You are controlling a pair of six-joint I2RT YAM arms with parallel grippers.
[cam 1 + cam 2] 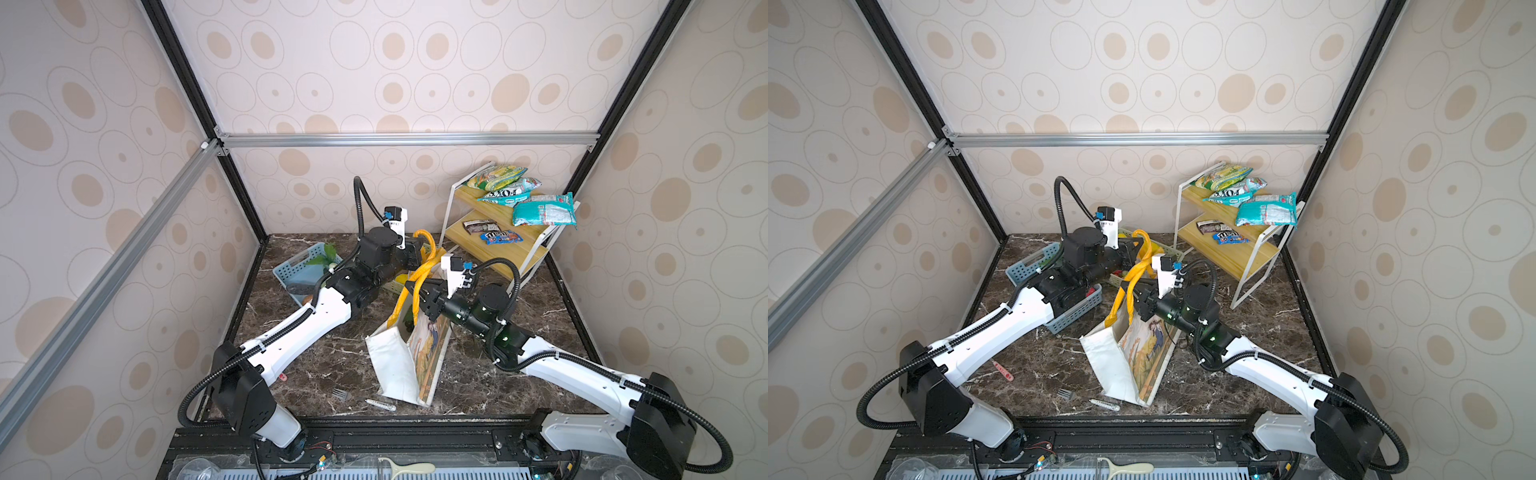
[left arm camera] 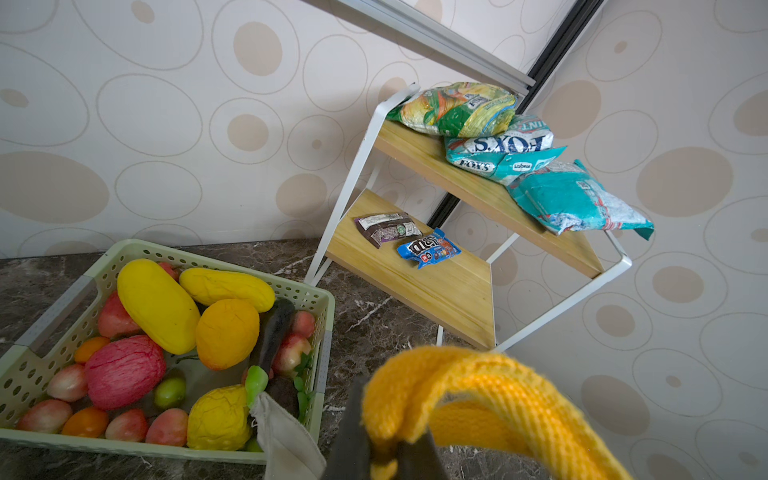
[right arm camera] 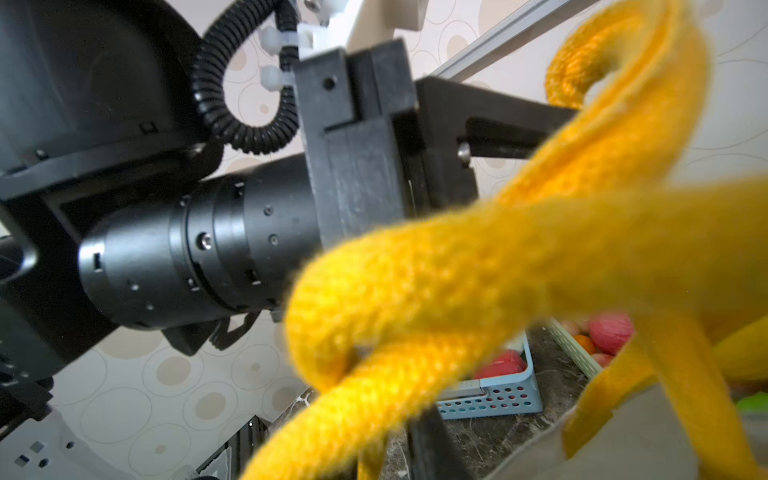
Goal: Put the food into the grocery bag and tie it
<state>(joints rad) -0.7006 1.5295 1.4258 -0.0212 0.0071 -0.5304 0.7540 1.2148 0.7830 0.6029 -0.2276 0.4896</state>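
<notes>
The left gripper (image 2: 384,449) is clenched on a yellow strap handle (image 2: 478,386), held up above the mouth of the grocery bag (image 1: 395,361). The right gripper (image 1: 419,297) sits at the crossing of the straps just over that mouth. Whether it pinches anything I cannot tell, since its wrist view shows only one dark finger beneath the half-formed loop (image 3: 415,282). The bag stands leaning on the marble table (image 1: 332,365) between the arms, its inside mostly hidden. The loop looks slack, so a pull from the right side without a firm hold would likely let the strap slide out and the knot fall open. Too hard a lift from the left could tip the leaning bag and spill its contents. A green leaf (image 1: 328,251) lies in the blue basket (image 1: 286,266) behind and left of the bag, and tying now would shut it out. The green basket (image 2: 320,299) just behind the bag could snag a swinging strap.
</notes>
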